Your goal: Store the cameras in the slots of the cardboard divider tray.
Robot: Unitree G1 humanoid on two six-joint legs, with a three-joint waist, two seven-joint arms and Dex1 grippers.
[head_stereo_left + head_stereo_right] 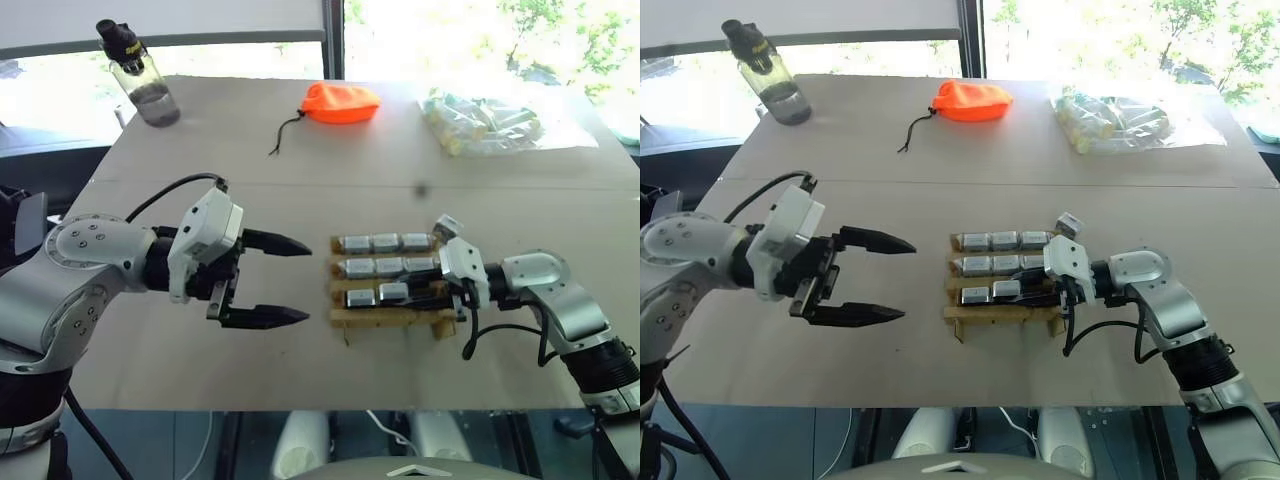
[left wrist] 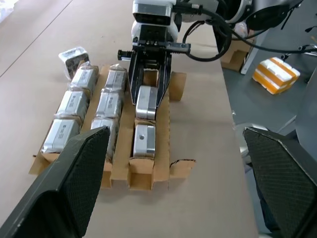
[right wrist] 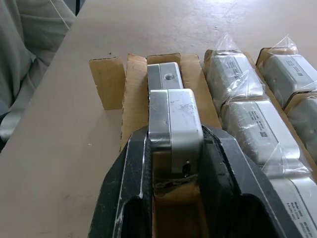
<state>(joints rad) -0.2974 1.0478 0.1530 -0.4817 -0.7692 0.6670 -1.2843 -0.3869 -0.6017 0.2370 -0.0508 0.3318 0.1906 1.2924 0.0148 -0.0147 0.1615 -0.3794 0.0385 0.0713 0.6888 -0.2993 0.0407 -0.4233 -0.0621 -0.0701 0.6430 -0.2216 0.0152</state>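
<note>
I find my right gripper [image 3: 174, 163] clamped on a camera [image 3: 174, 130] inside the nearest row of the cardboard divider tray [image 1: 385, 316], just to the right of a seated camera [image 2: 144, 141]. The other two rows hold wrapped units. My left gripper [image 1: 280, 280] hangs wide apart, empty, beside the tray.

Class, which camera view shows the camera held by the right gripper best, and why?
The right wrist view: the held camera sits close up between both fingers over the cardboard divider tray. The left wrist view shows it farther off; both eye views show it small, partly hidden by the right gripper.
</note>
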